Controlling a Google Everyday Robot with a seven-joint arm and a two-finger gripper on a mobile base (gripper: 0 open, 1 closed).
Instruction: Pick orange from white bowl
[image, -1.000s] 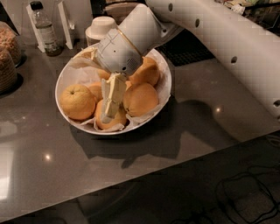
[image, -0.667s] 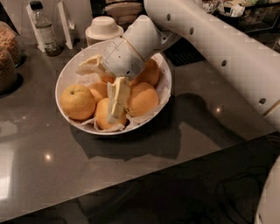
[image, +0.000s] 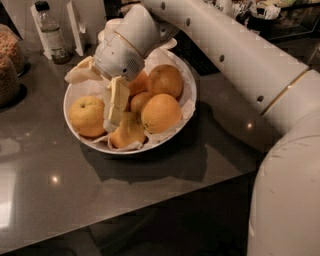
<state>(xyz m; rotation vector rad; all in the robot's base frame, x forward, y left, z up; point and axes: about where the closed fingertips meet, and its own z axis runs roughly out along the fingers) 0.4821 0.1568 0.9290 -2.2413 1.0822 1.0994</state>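
The white bowl (image: 186, 86), lined with crumpled white paper, sits on the grey counter and holds several oranges. The yellowish-orange dimpled orange (image: 87, 116) with a dark stem dimple lies at the bowl's left side. Deeper-orange fruits lie at the middle and right (image: 161, 113), at the back (image: 166, 80) and at the front (image: 128, 133). My gripper (image: 116, 104) points down into the bowl, just right of the yellowish orange and above the front fruit. It holds nothing that I can see. The white arm reaches in from the upper right.
A plastic bottle (image: 50, 35) and a white upright stand (image: 82, 22) are at the back left. A jar of cereal (image: 9, 62) is at the far left. A white lidded cup (image: 111, 25) sits behind the bowl. The counter's front edge (image: 150, 200) runs diagonally below.
The gripper and wrist have shifted a little to the left inside the bowl, uncovering more of the front fruit. The oranges and bowl have stayed in place.
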